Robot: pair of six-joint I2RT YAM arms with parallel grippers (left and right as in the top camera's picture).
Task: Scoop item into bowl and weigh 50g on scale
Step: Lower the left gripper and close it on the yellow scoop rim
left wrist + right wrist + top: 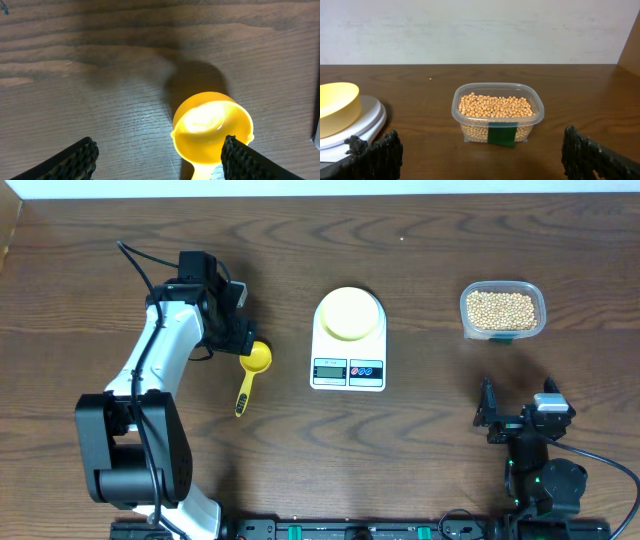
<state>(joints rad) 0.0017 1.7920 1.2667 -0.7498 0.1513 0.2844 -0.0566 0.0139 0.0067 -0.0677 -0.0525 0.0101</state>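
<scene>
Dark wood-grain worktop (420, 470) carries all items; the right wrist view adds a pale wall behind it.

Scale (348, 370): white, at the centre of the overhead view. Its long axis runs 12 to 6 o'clock, with the display and two buttons at the 6 o'clock end.

Bowl (350, 313): small, round, pale yellow. It sits on the 12 o'clock half of the scale.

Beans (502, 308): small, round and tan, filling a clear tub (538, 325) at 3 o'clock from the bowl, well apart from it.

Scoop (252, 375): bright yellow, lying at 9 o'clock from the scale. Cup end points to 12 o'clock and handle to 6 o'clock, tilted slightly.

Left pincer (160, 162): jaws wide apart, holding nothing, over the scoop cup. One finger (245, 160) overlaps the cup rim; contact cannot be confirmed.

Right pincer (485, 160): jaws fully apart, empty, at 5 o'clock well above the worktop, facing the tub.

View differences: the overhead shows the scale display and the bowl from above. The right wrist view shows the bowl's side wall, the depth of the beans and a green label on the tub wall. The left wrist view shows glare inside the scoop cup.
</scene>
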